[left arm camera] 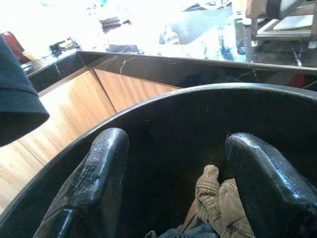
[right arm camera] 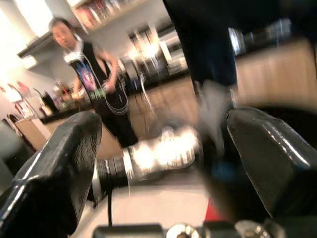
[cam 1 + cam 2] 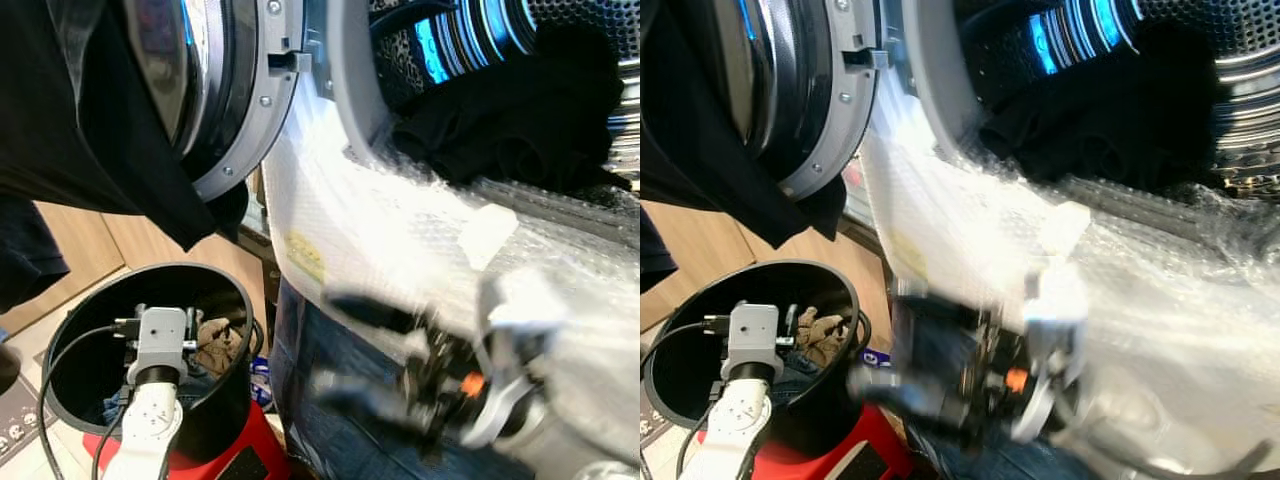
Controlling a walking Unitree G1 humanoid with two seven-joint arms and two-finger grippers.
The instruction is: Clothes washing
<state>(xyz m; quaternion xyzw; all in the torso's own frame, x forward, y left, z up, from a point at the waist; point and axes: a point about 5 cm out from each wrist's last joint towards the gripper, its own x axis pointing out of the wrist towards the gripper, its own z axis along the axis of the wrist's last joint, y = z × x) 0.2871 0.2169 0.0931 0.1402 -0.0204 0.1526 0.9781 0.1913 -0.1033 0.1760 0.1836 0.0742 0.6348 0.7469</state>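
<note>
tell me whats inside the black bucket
Inside the black bucket lies a crumpled tan garment with some blue cloth beside it. The left gripper hangs in its mouth, jaws open, empty. The bucket's wall hides whatever lies deeper.

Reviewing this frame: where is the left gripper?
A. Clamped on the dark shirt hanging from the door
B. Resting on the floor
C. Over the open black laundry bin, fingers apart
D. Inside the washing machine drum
C: the left gripper has its fingers spread with nothing between them, above the black bin that holds tan clothing.
</note>
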